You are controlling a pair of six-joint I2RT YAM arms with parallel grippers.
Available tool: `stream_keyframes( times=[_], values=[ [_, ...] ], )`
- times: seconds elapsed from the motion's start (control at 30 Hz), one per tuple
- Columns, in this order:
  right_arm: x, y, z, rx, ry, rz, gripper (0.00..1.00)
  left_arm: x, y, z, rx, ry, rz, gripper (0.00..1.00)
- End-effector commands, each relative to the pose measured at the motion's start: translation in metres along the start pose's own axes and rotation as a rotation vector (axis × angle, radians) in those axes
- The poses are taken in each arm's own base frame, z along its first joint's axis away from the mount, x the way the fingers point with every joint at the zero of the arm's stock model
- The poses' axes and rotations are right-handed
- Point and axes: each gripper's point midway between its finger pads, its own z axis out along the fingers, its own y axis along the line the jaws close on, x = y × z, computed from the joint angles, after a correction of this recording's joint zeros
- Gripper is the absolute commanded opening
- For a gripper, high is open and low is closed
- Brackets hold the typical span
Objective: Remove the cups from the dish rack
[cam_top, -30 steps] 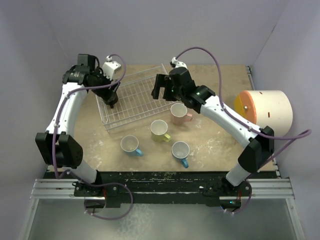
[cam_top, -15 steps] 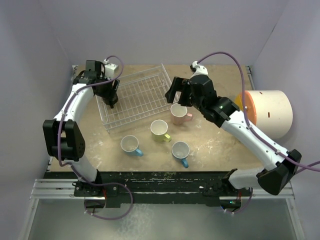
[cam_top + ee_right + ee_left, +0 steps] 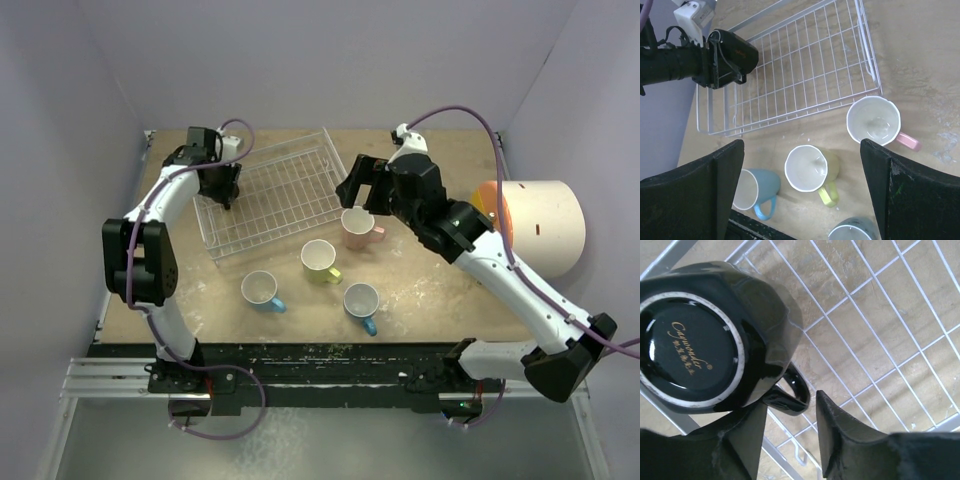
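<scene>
Left jaws shifted farther along dish rack [image 3: 275, 195], black mug [image 3: 705, 335] obscured overhead

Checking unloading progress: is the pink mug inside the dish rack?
No, the pink mug stands on the table just outside the dish rack, by its corner.

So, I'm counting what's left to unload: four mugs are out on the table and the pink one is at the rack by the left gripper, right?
No: the one at the dish rack by the left gripper is the black mug; the pink mug stands on the table. The right wrist view shows this. Four on the table is right.
</scene>
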Motion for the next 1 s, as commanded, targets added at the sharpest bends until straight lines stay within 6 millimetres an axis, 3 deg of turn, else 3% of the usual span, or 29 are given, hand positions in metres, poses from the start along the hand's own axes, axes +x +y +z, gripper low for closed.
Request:
stream_keyframes(
  times=[0.0,0.1,0.23,0.4,0.47,0.57,0.7,0.8,0.97],
  values=[
    [-0.009,0.003,-0.006,-0.022,-0.042,0.021,0.99,-0.011,0.000,0.004,-0.008,-0.052,-0.012,0.41],
    [-0.008,0.004,-0.007,-0.032,-0.042,0.024,0.99,-0.009,0.004,0.006,-0.028,-0.056,-0.007,0.30],
    [-0.007,0.005,-0.008,-0.042,-0.041,0.024,0.98,-0.001,0.006,0.011,-0.044,-0.045,0.001,0.29],
    [-0.009,0.007,-0.010,-0.054,-0.045,0.020,0.98,-0.001,0.002,0.005,-0.027,-0.076,0.004,0.17],
    [-0.009,0.008,-0.010,-0.055,-0.043,0.018,0.97,-0.005,-0.001,0.002,-0.011,-0.107,0.016,0.22],
    [-0.007,0.008,-0.008,-0.056,-0.035,0.014,0.97,-0.013,-0.008,-0.003,0.032,-0.133,0.047,0.44],
    [-0.003,0.008,-0.005,-0.054,-0.022,0.010,0.97,-0.024,-0.011,-0.005,0.059,-0.170,0.070,0.61],
    [-0.002,0.008,-0.005,-0.058,-0.020,0.010,0.97,-0.027,-0.010,0.000,0.067,-0.182,0.068,0.62],
    [0.000,0.007,-0.006,-0.059,-0.015,0.009,0.96,-0.026,-0.008,0.013,0.083,-0.191,0.069,0.49]
  ],
)
